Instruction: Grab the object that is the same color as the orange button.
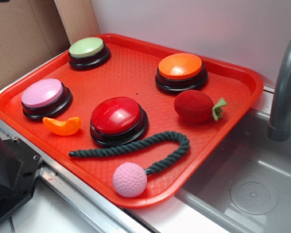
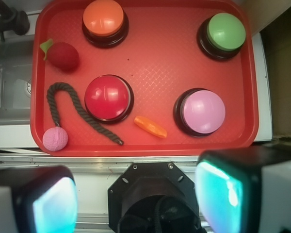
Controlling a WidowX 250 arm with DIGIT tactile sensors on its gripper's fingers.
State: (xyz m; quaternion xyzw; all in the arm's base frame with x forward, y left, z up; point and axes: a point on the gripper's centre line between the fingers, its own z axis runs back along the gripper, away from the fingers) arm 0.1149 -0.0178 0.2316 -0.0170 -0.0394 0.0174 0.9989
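A red tray beside a grey sink carries everything. On it, the orange button — a domed top on a black base — sits at the far side, well apart from the object: a small, glossy orange crescent lying between the pink-topped button and the red-topped button, near the tray's front edge. The gripper hangs above the tray's near edge, fingers spread wide, holding nothing.
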